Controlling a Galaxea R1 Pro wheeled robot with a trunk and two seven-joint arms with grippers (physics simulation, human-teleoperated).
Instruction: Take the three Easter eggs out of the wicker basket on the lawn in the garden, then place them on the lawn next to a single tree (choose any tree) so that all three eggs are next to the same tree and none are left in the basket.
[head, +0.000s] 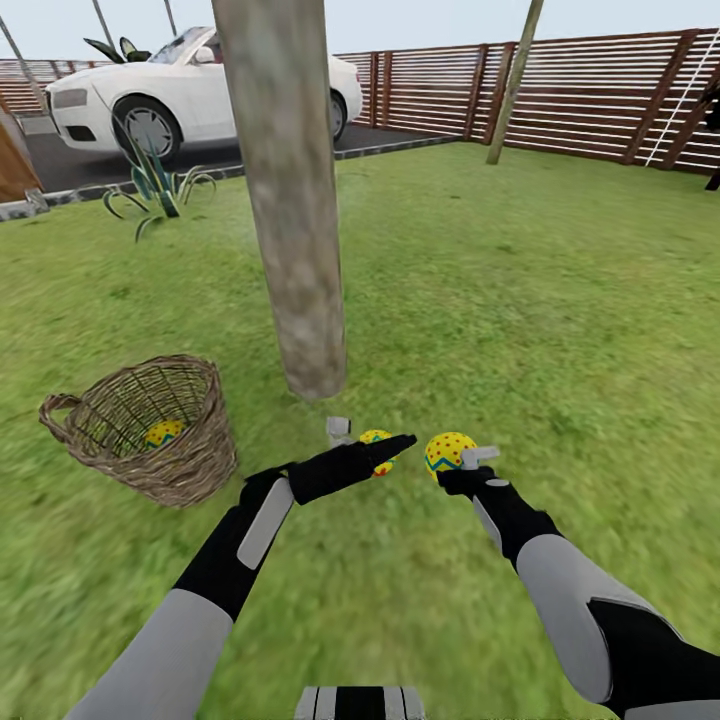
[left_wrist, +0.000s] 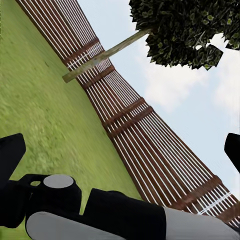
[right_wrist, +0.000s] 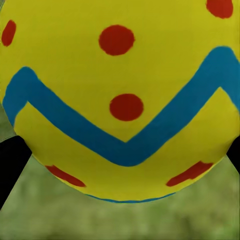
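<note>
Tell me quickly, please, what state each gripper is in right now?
Left gripper: open, empty, an egg lying on the lawn beside it.
Right gripper: shut on another egg.

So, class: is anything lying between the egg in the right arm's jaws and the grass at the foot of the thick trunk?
Another egg does. The held egg sits near the trunk, with lawn and that egg between.
</note>
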